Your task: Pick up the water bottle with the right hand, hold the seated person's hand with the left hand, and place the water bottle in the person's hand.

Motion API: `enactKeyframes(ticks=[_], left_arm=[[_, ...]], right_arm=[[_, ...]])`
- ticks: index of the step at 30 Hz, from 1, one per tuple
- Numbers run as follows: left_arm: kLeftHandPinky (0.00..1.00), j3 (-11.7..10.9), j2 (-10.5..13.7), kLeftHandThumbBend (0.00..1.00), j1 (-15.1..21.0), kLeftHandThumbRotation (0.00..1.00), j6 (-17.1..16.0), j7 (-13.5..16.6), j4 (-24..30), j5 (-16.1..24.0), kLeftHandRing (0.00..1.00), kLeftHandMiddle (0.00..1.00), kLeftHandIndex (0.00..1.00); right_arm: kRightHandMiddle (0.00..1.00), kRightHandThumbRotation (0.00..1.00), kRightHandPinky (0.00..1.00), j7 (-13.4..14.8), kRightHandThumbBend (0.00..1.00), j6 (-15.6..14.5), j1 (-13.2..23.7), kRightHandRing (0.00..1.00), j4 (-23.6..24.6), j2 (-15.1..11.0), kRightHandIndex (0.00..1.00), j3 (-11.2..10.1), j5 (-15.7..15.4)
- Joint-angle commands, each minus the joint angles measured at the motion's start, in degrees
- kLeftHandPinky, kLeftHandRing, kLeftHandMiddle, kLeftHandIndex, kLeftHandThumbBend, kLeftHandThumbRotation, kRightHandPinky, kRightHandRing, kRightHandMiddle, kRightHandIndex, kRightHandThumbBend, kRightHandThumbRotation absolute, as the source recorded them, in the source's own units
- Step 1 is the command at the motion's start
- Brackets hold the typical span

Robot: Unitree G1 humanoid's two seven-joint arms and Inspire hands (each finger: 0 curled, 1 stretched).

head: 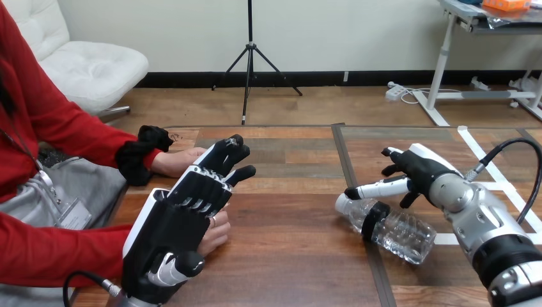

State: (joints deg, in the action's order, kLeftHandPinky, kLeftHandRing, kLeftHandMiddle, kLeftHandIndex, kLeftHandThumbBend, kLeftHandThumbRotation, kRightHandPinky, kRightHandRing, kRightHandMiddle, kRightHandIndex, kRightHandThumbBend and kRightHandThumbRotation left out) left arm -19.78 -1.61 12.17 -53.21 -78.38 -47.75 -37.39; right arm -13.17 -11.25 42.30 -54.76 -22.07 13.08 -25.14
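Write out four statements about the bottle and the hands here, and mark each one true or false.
1. The water bottle lies on its side on the table. True.
2. The right hand has lifted the bottle. False: the bottle rests on the table, with the open hand at its upper end.
3. The left hand is over the person's hands. True.
4. The person holds the bottle. False: it lies apart from their hands.

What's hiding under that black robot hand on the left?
The person's nearer hand: fingertips peek out beside the left hand. Its palm and any contact are covered.
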Motion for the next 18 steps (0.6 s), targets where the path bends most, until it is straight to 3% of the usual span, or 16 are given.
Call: enactKeyframes(ticks=[1,7,11,18], left_arm=[[0.89,0.7,-1.3,1.0,4.4,0.64,-0.7,0.5,-0.6,0.1,0.95,0.95,0.9],[0.89,0.9,-1.5,1.0,4.8,0.65,-1.0,0.5,-1.2,0.1,0.95,0.95,0.9],[0.89,0.9,-1.8,1.0,5.1,0.66,-3.4,1.4,-1.9,0.9,0.94,0.95,0.91],[0.87,1.4,-2.2,1.0,5.6,0.68,-5.0,2.2,-2.7,1.4,0.94,0.95,0.92]], right_arm=[[0.8,0.43,0.5,-1.1,1.0,-2.2,0.3,0.74,6.6,-2.2,0.99,-0.3,0.2],[0.81,0.46,0.49,-3.2,1.0,-5.2,-1.5,0.75,12.2,-3.3,0.98,0.1,-0.4],[0.82,0.47,0.49,-4.8,1.0,-8.5,-2.3,0.76,15.8,-3.9,0.98,1.1,-1.7],[0.86,0.48,0.52,-7.1,1.0,-11.5,-4.6,0.8,21.7,-4.8,0.99,1.4,-2.4]])
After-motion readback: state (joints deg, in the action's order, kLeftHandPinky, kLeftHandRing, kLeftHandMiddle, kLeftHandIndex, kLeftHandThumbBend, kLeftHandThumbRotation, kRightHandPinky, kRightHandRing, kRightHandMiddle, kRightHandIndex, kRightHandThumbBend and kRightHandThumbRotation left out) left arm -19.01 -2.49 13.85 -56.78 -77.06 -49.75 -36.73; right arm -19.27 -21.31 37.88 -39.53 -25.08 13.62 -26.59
